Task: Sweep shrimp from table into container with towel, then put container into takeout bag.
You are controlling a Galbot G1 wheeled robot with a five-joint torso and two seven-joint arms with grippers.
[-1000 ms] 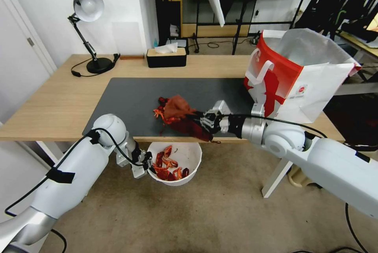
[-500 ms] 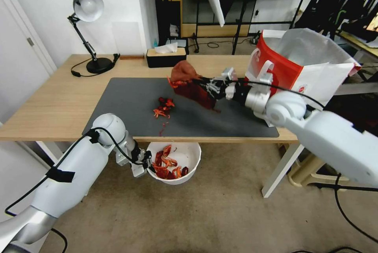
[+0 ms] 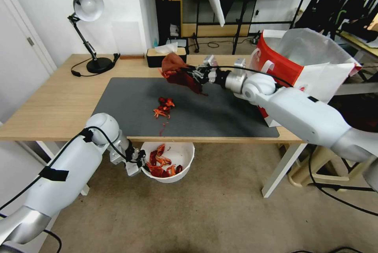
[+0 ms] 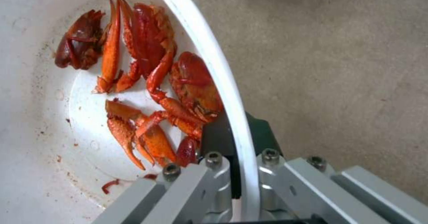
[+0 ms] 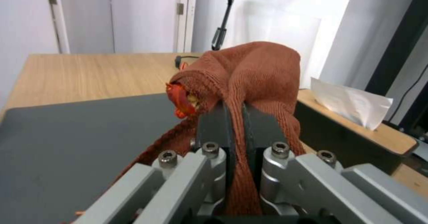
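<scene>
1. Nearest, below the near edge of the table (image 3: 55, 107), the left gripper (image 3: 138, 161) is holding the container (image 3: 185, 154) out over the carpet. In the left wrist view its fingers (image 4: 218, 133) are pinching the white rim (image 4: 223, 83), one pad inside the bowl and one outside.
2. A share of the shrimp (image 4: 151, 83) is lying in the bottom of the container, bunched toward the side where the gripper is clamping; red specks are dotting the white wall around them.
3. Farther out, a small cluster of shrimp (image 3: 163, 107) is sitting on the dark grey mat (image 3: 220, 107), roughly at its middle and slightly left. A thin red scrap (image 3: 162, 130) is lying between that cluster and the mat's near edge.
4. Beyond that, the right gripper (image 3: 198, 74) is hanging above the far edge of the mat, its arm reaching in from the right. Its fingers (image 5: 214, 127) are squeezing a fold of the towel (image 5: 249, 70), which is draping over and around them clear of the table.
5. One orange shrimp piece (image 5: 180, 98) is clinging in the cloth's folds at the towel's left side.
6. On the far right, the takeout bag (image 3: 291, 68) is standing upright with its mouth open, partly behind the right arm.
7. At the far edge, a black tissue box (image 3: 157, 57) is sitting just behind the towel, and a desk lamp (image 3: 88, 28) is standing at the far left.
</scene>
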